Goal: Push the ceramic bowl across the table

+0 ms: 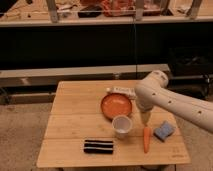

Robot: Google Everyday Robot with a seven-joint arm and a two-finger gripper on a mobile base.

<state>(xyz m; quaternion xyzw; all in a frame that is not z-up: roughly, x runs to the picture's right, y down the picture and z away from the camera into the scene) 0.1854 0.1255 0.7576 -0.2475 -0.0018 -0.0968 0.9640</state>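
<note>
The ceramic bowl (116, 105) is a wide, shallow orange dish near the middle of the light wooden plank table (75, 112). My gripper (145, 118) hangs from the white arm that comes in from the right. It points down just right of the bowl's rim, above the top of an orange carrot (146, 138). A small white cup (122, 125) stands just in front of the bowl, to the left of the gripper.
A white flat packet (121, 91) lies behind the bowl. A blue sponge (163, 131) sits right of the carrot. A black bar-shaped object (98, 146) lies near the front edge. Dark shelving stands behind the table.
</note>
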